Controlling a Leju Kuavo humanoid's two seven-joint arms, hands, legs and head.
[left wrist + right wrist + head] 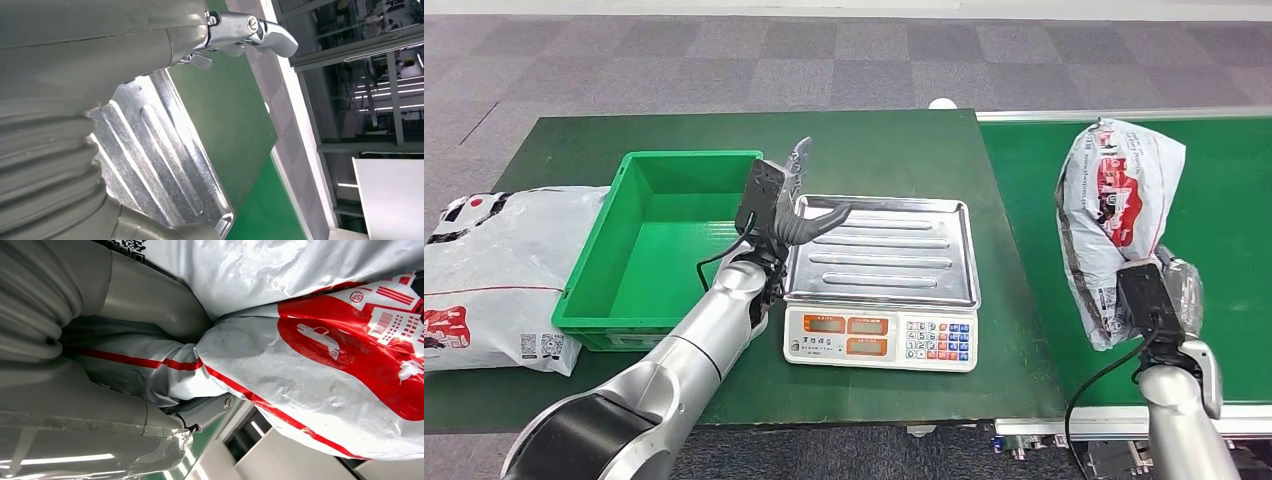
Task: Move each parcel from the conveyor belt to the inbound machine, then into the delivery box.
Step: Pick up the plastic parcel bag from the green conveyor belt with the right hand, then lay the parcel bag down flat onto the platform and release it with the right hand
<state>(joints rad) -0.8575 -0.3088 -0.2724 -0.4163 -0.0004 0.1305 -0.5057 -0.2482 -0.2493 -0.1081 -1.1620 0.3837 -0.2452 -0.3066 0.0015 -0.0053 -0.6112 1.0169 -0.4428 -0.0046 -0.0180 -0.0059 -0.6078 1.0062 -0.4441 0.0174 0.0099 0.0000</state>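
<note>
A white and red plastic parcel point(1114, 205) stands lifted off the green conveyor belt point(1224, 250) on the right, and my right hand point(1169, 290) grips its lower end. Up close, the thumb and fingers pinch the crumpled bag point(300, 355). My left hand point(796, 205) hovers open over the left edge of the scale's steel tray point(894, 250), fingers spread with nothing in them. The tray point(160, 165) lies just under that hand. The green delivery box point(659, 250) stands empty left of the scale.
Another white parcel point(494, 270) lies on the green table point(874, 140) left of the box. The scale's keypad and displays point(879, 337) face the near edge. Grey carpet floor lies beyond the table.
</note>
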